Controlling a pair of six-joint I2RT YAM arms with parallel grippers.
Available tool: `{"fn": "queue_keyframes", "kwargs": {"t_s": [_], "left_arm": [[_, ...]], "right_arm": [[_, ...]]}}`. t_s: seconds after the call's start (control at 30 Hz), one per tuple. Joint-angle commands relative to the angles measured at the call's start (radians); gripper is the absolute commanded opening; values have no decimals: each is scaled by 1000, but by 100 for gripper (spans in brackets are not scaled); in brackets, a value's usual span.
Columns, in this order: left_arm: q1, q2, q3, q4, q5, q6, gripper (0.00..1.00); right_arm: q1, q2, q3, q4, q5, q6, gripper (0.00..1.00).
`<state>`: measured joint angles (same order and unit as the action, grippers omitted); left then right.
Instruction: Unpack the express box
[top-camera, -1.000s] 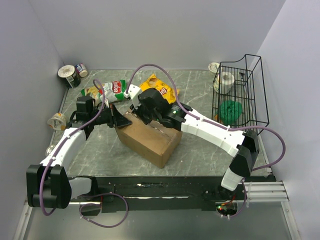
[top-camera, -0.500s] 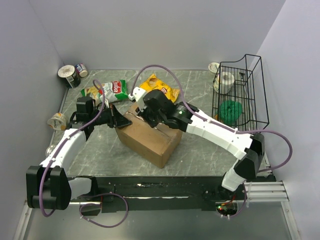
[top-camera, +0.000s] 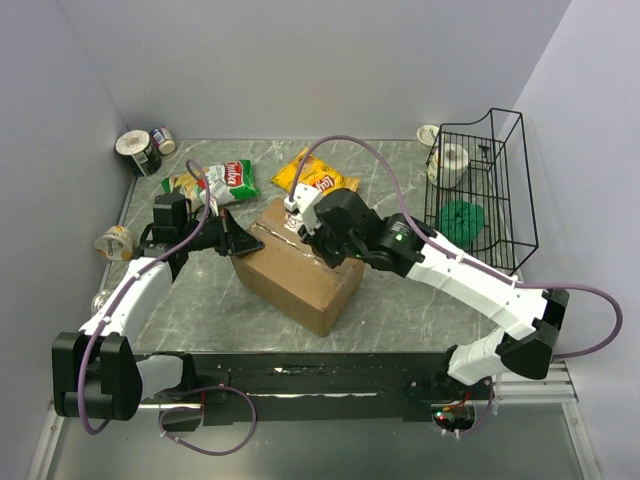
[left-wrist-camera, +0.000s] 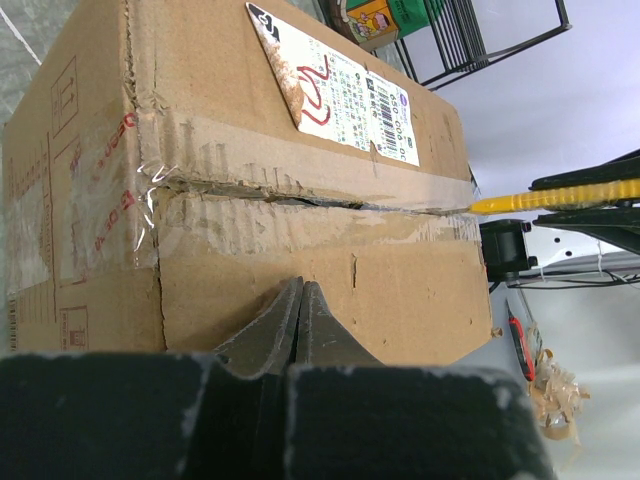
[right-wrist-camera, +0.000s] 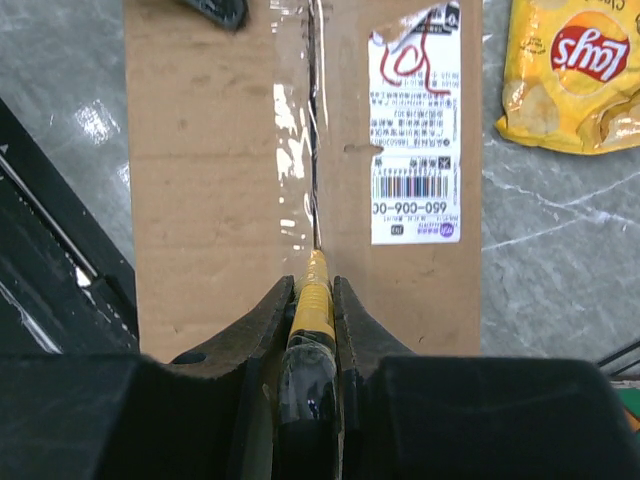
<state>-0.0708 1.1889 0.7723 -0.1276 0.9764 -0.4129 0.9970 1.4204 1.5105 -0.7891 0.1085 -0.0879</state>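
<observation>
One closed express box (top-camera: 300, 280), contents hidden

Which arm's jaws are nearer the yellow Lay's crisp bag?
Right. The right arm holds its jaws over the brown cardboard box beside the yellow bag; the left arm reaches the box's opposite side.

Closed jaws face the taped express box (left-wrist-camera: 250, 230).

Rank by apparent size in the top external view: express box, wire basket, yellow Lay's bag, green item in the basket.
1-2. wire basket and express box: too close to rank.
3. yellow Lay's bag.
4. green item.
</observation>
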Motion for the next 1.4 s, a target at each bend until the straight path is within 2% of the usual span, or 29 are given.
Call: {"fn": "queue_keyframes", "kwargs": {"t_s": [0.0,0.9,1.0,1.1,1.17,1.2,1.23,1.3,1.37], "left_arm": [[6,54,-33,-81,-192,68,1],[6,98,-7,-109,-222,100,1],[6,97,7,-106,-191,95,1],[6,95,44,-64,-56,72,1],[6,94,103,-21,80,27,9],[6,95,134,9,129,10,25],[6,98,174,0,155,2,33],[12,112,327,-76,163,63,48],[31,127,451,-200,93,183,54]], "right_arm": [[-1,-55,-27,-55,3,22,0],[-78,-259,-62,-338,-130,-10,0],[-106,-285,-35,-331,-132,-30,0],[-135,-290,-68,-312,-78,-50,0],[-216,-294,-119,-273,-79,-50,0],[-240,-291,-162,-251,-88,-47,0],[-262,-285,-177,-208,-87,-52,0],[-287,-262,-216,-164,-67,-67,0],[-302,-252,-228,-102,-67,-67,0]]}}
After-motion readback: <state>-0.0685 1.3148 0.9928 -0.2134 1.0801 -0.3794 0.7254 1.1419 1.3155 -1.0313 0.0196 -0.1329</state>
